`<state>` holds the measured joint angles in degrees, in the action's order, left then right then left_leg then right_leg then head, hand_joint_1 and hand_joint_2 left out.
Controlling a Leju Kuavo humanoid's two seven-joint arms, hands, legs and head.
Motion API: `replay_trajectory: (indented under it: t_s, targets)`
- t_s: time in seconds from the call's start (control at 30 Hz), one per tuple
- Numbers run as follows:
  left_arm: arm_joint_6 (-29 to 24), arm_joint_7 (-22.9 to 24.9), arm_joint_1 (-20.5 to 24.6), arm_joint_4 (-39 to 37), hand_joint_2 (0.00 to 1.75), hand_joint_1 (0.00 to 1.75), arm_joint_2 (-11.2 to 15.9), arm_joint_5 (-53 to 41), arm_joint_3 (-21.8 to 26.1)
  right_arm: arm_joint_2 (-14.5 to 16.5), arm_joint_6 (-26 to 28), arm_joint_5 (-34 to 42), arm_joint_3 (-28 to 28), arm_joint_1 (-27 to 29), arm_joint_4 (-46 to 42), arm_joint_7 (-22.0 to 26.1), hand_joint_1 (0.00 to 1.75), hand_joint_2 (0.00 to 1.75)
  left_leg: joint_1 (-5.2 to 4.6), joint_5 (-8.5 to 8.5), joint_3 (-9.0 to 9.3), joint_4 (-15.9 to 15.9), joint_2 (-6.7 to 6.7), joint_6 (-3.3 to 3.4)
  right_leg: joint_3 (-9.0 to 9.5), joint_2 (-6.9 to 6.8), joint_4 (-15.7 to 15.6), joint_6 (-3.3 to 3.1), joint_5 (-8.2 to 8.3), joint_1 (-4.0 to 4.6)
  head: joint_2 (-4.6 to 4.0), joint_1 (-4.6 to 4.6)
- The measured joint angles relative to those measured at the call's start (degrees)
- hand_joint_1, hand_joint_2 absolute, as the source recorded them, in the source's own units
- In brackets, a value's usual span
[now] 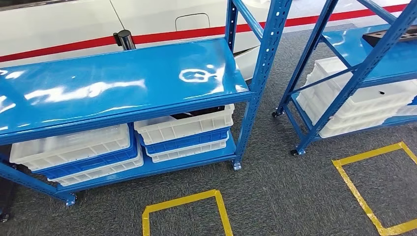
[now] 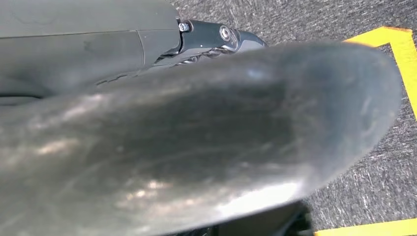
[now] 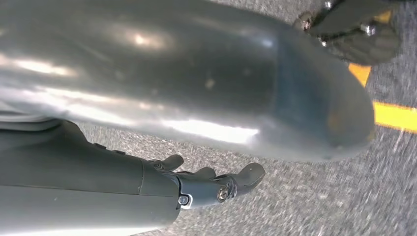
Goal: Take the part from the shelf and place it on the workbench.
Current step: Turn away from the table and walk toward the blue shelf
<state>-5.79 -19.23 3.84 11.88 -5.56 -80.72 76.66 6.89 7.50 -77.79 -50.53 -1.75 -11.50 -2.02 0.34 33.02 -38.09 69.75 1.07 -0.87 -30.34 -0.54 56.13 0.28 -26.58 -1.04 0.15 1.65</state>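
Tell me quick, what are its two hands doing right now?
Left hand: hangs over the floor; open or closed cannot be told.
Right hand: holds nothing, fingers apart, open.

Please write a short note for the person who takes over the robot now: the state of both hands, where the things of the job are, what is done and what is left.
Left hand: hangs over the grey carpet, nothing seen in it; whether its fingers are open or closed cannot be told.
Right hand: hangs over the carpet, fingers apart, holding nothing.
Part: a dark item lies in the top white crate on the lower level of the near blue shelf; it is mostly hidden, so confirm it is the part. Another dark item lies on the right-hand shelf.
Done: nothing yet; no part is held.
Left: reach the shelf, take the part, carry it to the workbench.
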Motion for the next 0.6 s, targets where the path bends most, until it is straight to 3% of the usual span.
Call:
replay_trajectory:
  t_s: [0.03, 0.07, 0.1, 0.2, 0.27, 0.33, 0.4, 0.47, 0.53, 0.57, 0.6]
  targets:
    - [0.0, 0.0, 0.0, 0.0, 0.00, 0.00, 0.0, 0.0, 0.0, 0.0, 0.0, 0.0, 0.0, 0.0, 0.0, 0.0, 0.00, 0.00, 0.22, 1.01, -1.58, 3.0, -0.33, -0.28, 0.06, -0.55, 0.0, -0.03, -0.06, 0.02, 0.00, -0.02]
    - [0.0, 0.0, 0.0, 0.0, 0.00, 0.00, 0.0, 0.0, 0.0, 0.0, 0.0, 0.0, 0.0, 0.0, 0.0, 0.0, 0.00, 0.00, 0.44, 0.94, -2.36, 4.4, -0.53, -0.52, 0.14, -1.09, 0.0, -0.03, -0.12, 0.02, 0.00, -0.02]
    - [0.0, 0.0, -0.1, 0.0, 0.00, 0.00, 0.0, 0.0, 0.0, 0.1, -0.1, 0.0, 0.0, 0.0, 0.0, 0.0, 0.00, 0.00, 0.66, -0.31, -1.94, 3.3, -0.78, -0.74, 0.25, -1.58, 0.0, 0.06, -0.21, -0.06, 0.00, 0.00]
    - [-0.1, 0.0, -0.1, 0.0, 0.00, 0.00, 0.1, 0.0, 0.0, 0.2, -0.1, 0.0, 0.0, 0.0, 0.0, 0.0, 0.00, 0.00, 1.02, -5.75, 3.58, -7.5, -3.04, -1.18, 0.77, -2.77, 0.4, 0.90, -0.86, -0.07, 0.00, 0.10]
    - [-0.1, 0.0, 0.0, 0.0, 0.00, 0.00, 0.0, 0.0, 0.0, 0.2, -0.1, -0.1, 0.0, -0.1, 0.0, 0.0, 0.00, 0.00, 0.79, -6.53, 5.22, -11.0, -3.78, -0.69, 0.90, -3.40, 0.6, 1.57, -1.24, 0.30, 0.00, 0.10]
    - [-0.1, 0.0, 0.1, -0.1, 0.00, 0.00, 0.0, 0.0, 0.0, 0.2, -0.1, -0.2, 0.0, -0.2, 0.0, 0.0, 0.00, 0.00, 0.51, -6.61, 4.92, -11.1, -2.70, 0.33, 1.08, -4.06, 0.4, 2.16, -1.30, 0.37, 0.00, 0.03]
    - [-0.1, 0.0, 0.1, -0.1, 0.00, 0.00, 0.0, 0.0, 0.0, 0.2, -0.1, -0.2, 0.0, -0.3, 0.0, 0.0, 0.00, 0.00, 0.51, -6.93, 4.74, -11.3, -1.78, 1.19, 0.43, -3.12, 1.7, 2.56, -2.19, 0.21, 0.00, -0.04]
    - [-0.1, 0.0, 0.1, -0.1, 0.00, 0.00, 0.0, -0.1, 0.0, 0.1, -0.1, -0.2, 0.0, -0.2, 0.0, 0.0, 0.00, 0.00, 0.60, -7.16, 4.56, -11.4, -0.90, 1.86, -2.54, -0.97, 7.6, 2.22, -5.10, 0.09, 0.00, -0.15]
    - [-0.2, 0.0, 0.2, -0.1, 0.00, 0.00, 0.0, -0.1, 0.0, 0.2, -0.1, -0.2, 0.0, -0.1, 0.0, 0.0, 0.00, 0.00, 0.46, -7.26, 4.29, -11.4, 0.21, 2.22, -6.56, 0.06, 15.7, 1.83, -8.10, 0.08, 0.00, -0.14]
    - [-0.2, 0.0, 0.2, -0.1, 0.00, 0.00, 0.0, 0.0, 0.0, 0.2, -0.1, -0.2, 0.0, 0.0, 0.0, 0.0, 0.00, 0.00, 0.39, -7.29, 4.23, -11.3, 0.84, 2.29, -7.75, 0.21, 17.8, 1.96, -8.52, 0.08, 0.00, -0.13]
    - [-0.2, 0.0, 0.2, -0.1, 0.00, 0.00, 0.0, -0.1, 0.0, 0.2, -0.1, -0.2, 0.0, 0.0, 0.0, 0.0, 0.00, 0.00, 0.35, -7.31, 4.23, -11.3, 1.49, 2.31, -7.86, 0.33, 17.6, 2.29, -7.97, 0.08, 0.00, -0.13]
